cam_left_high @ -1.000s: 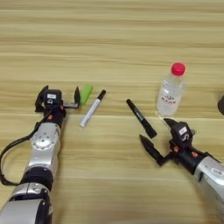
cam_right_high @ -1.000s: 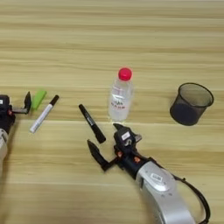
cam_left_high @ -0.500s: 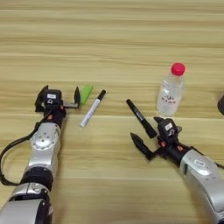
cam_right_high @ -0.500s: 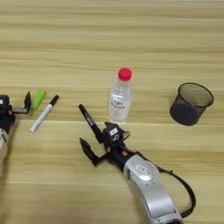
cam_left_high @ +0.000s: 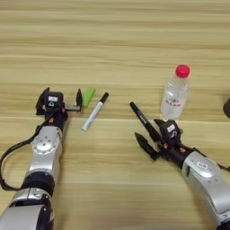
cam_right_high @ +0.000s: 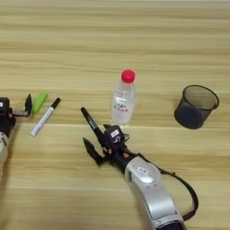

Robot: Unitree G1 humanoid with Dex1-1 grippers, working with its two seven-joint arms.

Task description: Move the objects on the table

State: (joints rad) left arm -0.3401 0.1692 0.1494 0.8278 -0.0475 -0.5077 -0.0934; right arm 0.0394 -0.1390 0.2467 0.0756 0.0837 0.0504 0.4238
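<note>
Left eye view: right pincer [cam_left_high: 152, 138] spread wide at the lower end of the slim black marker [cam_left_high: 143, 120], holding nothing yet.

One finger lies just left of the marker's near end, the other just right of it, so the jaws straddle the tip; this reads as lining up for a grasp. The forearm reaches in low from the lower right, angled up-left across the light wooden desk [cam_left_high: 117, 40]. Just beyond the right pincer stands the clear plastic bottle with red cap [cam_left_high: 174, 92]; the dark see-through cup [cam_right_high: 196, 107] sits well off to its right. The left pincer [cam_left_high: 63, 100] rests open and empty, its right finger just beside the small green block [cam_left_high: 88, 96], with the white marker with black cap [cam_left_high: 95, 111] near on the right.
</note>
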